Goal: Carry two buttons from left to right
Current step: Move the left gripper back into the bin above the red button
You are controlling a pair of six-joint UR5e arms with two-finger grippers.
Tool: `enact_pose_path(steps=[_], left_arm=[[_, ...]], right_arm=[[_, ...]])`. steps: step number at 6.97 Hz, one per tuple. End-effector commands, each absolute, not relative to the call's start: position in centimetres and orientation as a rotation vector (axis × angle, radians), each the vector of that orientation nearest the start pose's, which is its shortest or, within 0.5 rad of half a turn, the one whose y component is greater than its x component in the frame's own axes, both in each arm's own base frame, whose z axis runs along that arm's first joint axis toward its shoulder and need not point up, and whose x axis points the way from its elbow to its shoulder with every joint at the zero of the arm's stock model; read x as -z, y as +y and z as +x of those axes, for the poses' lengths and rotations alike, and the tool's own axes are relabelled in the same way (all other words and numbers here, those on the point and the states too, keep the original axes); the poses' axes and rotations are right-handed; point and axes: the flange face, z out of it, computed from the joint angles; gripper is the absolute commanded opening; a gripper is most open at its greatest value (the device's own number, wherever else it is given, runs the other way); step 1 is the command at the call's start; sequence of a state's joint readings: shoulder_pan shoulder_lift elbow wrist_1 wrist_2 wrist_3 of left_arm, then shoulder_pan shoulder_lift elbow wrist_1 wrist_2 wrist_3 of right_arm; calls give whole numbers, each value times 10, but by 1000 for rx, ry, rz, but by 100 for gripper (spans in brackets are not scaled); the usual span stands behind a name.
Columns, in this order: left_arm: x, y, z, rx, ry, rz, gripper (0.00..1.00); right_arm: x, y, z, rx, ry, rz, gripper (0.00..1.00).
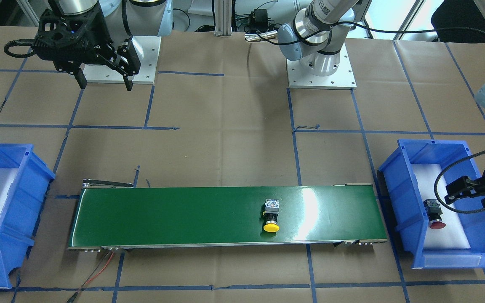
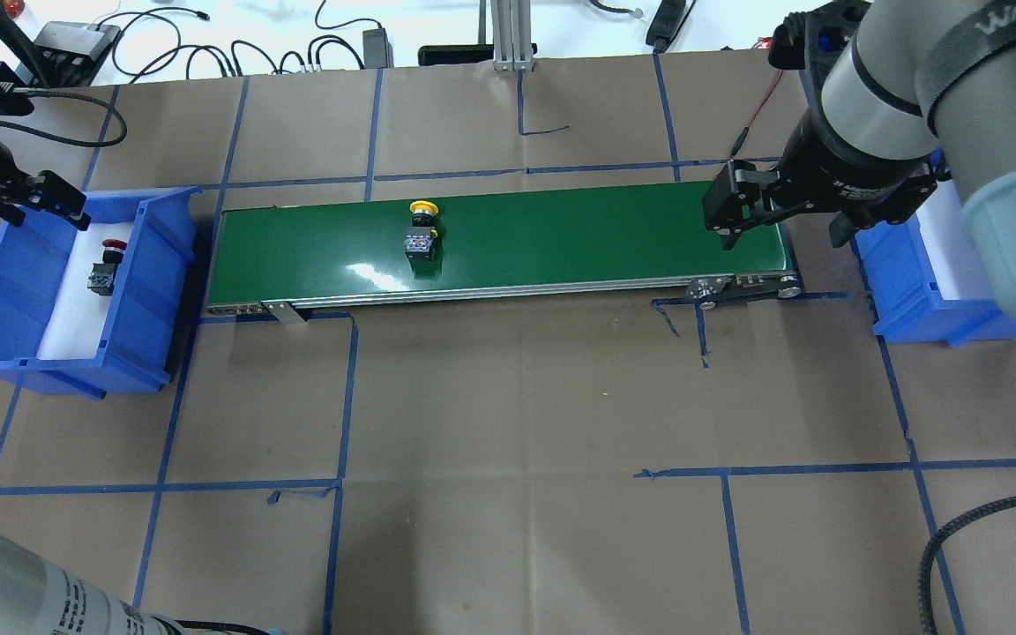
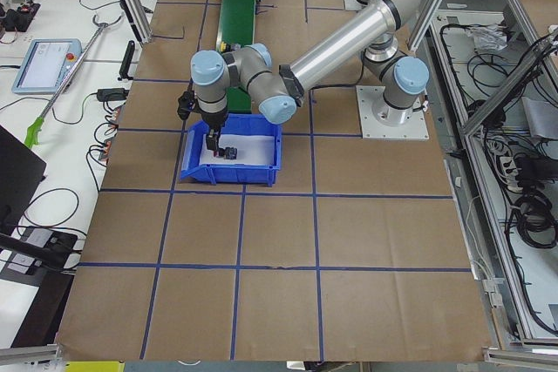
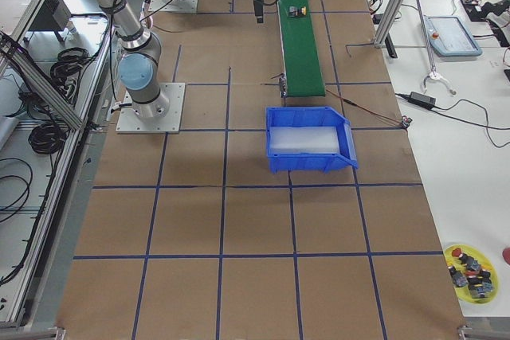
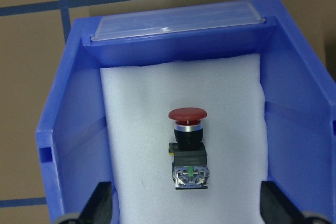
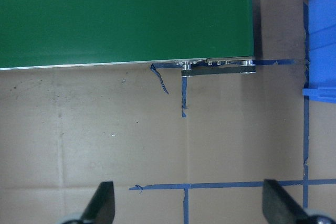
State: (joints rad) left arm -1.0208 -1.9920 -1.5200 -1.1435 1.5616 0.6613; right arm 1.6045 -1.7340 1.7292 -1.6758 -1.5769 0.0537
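Yellow button (image 2: 421,231) lies on the belt (image 2: 561,238), long axis 12-to-6 in the overhead view, cap at 12 o'clock. Red button (image 5: 188,148) — same heading — rests in the left bin (image 5: 79,103) beneath the left gripper (image 5: 188,205), jaws spread; right gripper (image 1: 105,82), jaws also spread, hangs near the belt's 3 o'clock end.

Left arm (image 3: 349,28) and right arm (image 2: 878,79): silver-grey tubes, pale blue joint caps; white square base plates (image 1: 321,71), screwed at edges; right gripper (image 1: 106,85) and left gripper (image 2: 42,216): black, skeletal housing; black cables (image 1: 435,187); white lettering on dark band (image 2: 993,31).
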Motion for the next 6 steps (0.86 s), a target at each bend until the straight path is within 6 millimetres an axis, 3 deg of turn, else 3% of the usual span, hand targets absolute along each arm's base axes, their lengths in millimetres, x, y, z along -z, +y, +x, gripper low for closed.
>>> enact_pose_path(steps=[1,3,4,6], left_arm=[[-311,-621,224,76,3111,175,100],[-271,-637,231,106,3099,174,100],[-253,-642,226,87,3108,186,100],[-241,-637,221,56,3125,147,100]], right_arm=[[-495,-428,147,169,3138,32,100],[-494,-429,147,167,3139,32,100],[-493,-430,147,162,3139,32,100],[-493,-430,147,164,3139,32,100]])
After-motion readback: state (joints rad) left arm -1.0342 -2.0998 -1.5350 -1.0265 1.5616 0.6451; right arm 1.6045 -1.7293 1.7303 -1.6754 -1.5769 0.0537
